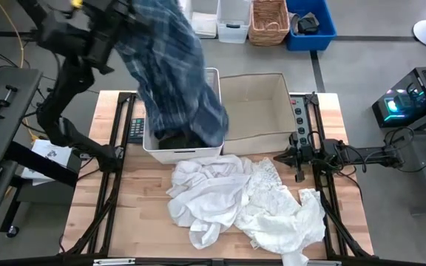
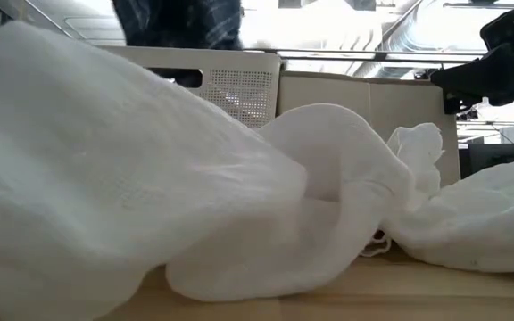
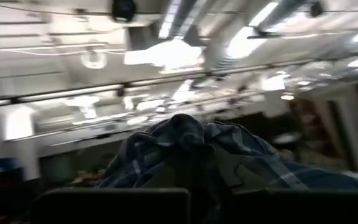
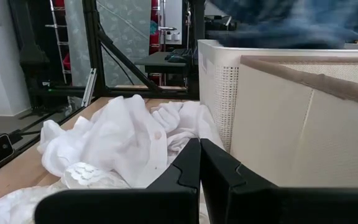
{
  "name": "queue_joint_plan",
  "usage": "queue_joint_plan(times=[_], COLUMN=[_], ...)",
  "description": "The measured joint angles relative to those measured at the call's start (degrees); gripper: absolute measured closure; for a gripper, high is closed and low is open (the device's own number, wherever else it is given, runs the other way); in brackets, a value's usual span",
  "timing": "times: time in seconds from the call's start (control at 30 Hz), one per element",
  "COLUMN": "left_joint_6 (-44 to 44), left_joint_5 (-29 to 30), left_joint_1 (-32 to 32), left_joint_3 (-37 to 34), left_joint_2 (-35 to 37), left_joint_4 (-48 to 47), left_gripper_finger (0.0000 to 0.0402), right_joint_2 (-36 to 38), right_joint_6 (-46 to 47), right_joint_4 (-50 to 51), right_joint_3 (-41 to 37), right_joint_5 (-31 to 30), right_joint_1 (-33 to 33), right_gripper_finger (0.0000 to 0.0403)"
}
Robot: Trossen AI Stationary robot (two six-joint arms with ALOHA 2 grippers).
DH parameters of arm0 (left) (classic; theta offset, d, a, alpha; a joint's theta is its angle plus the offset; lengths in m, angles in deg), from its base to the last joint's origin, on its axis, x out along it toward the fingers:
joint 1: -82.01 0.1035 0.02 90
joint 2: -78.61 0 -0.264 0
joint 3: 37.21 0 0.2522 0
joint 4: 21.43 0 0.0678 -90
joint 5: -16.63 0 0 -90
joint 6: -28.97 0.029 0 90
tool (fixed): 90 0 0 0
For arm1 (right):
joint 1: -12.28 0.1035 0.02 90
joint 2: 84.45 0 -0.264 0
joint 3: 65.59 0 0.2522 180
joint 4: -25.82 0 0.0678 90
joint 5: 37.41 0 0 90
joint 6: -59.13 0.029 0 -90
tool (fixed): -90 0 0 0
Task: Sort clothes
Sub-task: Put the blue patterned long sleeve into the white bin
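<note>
We've got the left pincer [image 1: 121, 16] pinching the plaid shirt [image 1: 176, 74] high above the white basket [image 1: 211, 77]; w/ its tail already inside, we'd lower before letting go. Right pincer [image 1: 299, 157], pressed together, waits beside the beige box [image 1: 254, 111]. White pieces [image 1: 246, 199] lie in front of the basket.

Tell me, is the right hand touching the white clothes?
Apart. The high view shows the right hand, closed, beside the beige box, with bare table between it and the white clothes.

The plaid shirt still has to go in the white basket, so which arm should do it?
Left. The left gripper already holds the plaid shirt, hanging over the white basket. The right gripper waits with shut jaws beside the beige box.
</note>
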Motion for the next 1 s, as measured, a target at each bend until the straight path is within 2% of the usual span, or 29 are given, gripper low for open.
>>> queue_joint_plan(times=[0.17, 0.37, 0.43, 0.57, 0.63, 0.73, 0.87, 1.0], left_joint_6=[-4.38, -18.33, -25.01, -34.97, -36.93, -38.26, -43.84, -50.16], left_joint_5=[-2.61, -10.97, -17.2, -33.6, -36.59, -36.4, -32.95, -24.93], left_joint_1=[4.09, 4.63, 4.64, 3.47, 1.51, -2.13, -6.01, -7.26], left_joint_3=[0.22, -0.04, -0.02, -2.1, -6.88, -19.03, -41.59, -61.79], left_joint_2=[0.25, -0.65, -0.44, -0.19, 0.74, 4.43, 14.08, 23.87], left_joint_4=[-0.45, -16.29, -22.16, -30.97, -33.24, -31.65, -15.38, -0.57], left_gripper_finger=[0.0401, 0.0401, 0.0401, 0.0401, 0.0401, 0.0401, 0.0401, 0.0401], right_joint_2=[0.0, 0.0, 0.0, 0.0, 0.0, 0.0, 0.0, 0.0], right_joint_6=[0.0, 0.0, 0.0, 0.0, 0.0, 0.0, 0.0, 0.0], right_joint_4=[0.0, 0.0, 0.0, 0.0, 0.0, 0.0, 0.0, 0.0], right_joint_3=[-0.01, -0.01, -0.01, 0.01, 0.0, -0.01, 0.0, -0.01], right_joint_5=[0.0, 0.0, 0.0, 0.0, 0.0, 0.0, 0.0, 0.02], right_joint_1=[0.0, 0.0, 0.0, 0.0, 0.0, 0.0, 0.0, 0.0], right_gripper_finger=[0.0402, 0.0402, 0.0402, 0.0402, 0.0402, 0.0402, 0.0402, 0.0402])
